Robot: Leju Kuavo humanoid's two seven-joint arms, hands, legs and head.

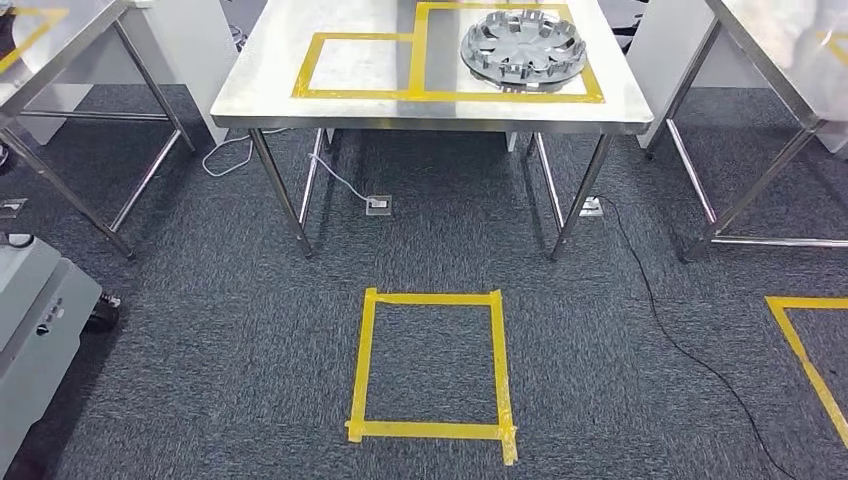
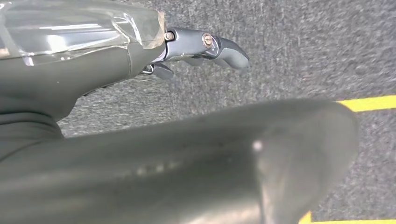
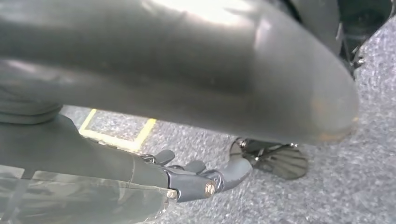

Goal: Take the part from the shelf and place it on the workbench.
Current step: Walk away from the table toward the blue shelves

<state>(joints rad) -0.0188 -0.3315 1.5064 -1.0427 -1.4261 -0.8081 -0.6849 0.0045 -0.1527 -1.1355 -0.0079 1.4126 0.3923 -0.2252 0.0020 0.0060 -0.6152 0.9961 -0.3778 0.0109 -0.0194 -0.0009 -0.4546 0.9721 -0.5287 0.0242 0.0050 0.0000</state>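
Part [image 1: 524,47] on workbench [image 1: 260,95], right side, inside taped outline [image 1: 412,94] — taped floor square [image 1: 432,364] directly before bench.

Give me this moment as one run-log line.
part: on workbench, inside taped outline | left hand: hanging over carpet, holds nothing | right hand: hanging over carpet, holds nothing | floor square: ahead

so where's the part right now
In the head view the part lies on the steel table ahead, toward its right side, inside the larger yellow tape rectangle.
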